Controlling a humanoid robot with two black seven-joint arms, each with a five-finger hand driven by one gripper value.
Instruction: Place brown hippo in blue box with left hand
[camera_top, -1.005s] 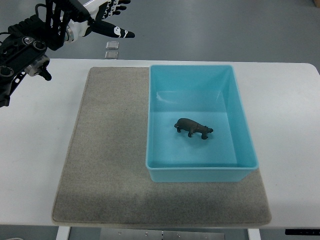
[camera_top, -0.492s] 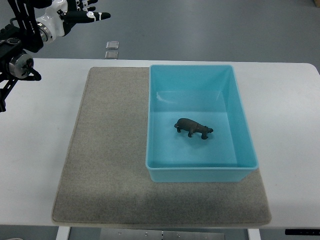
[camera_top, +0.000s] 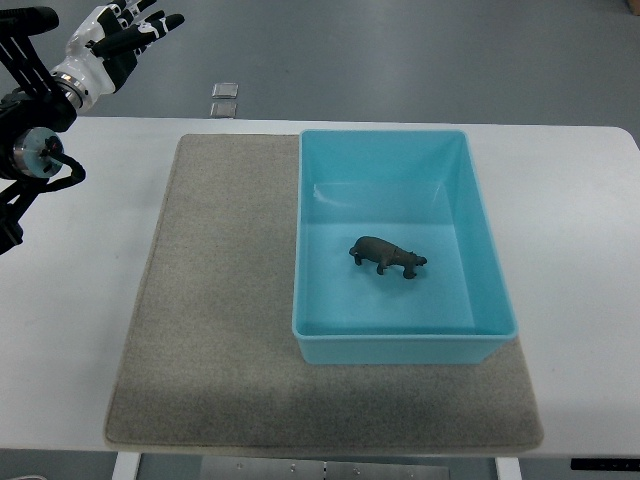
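Left hand (camera_top: 118, 35) empty; brown hippo (camera_top: 387, 255) lengthwise left-right, head right.

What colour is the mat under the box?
Grey-beige felt mat, seen in the top view, under the blue box.

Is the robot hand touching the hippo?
Apart. The top view shows the left robot hand up at the far left corner, with the hippo alone inside the blue box.

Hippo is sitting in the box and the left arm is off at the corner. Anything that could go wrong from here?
Little, I think. The brown hippo stands upright on the floor of the blue box, so a knock to the box could tip it over. The left hand, open and empty, hangs beyond the table's far left corner; its arm lies over that edge and could clip it.
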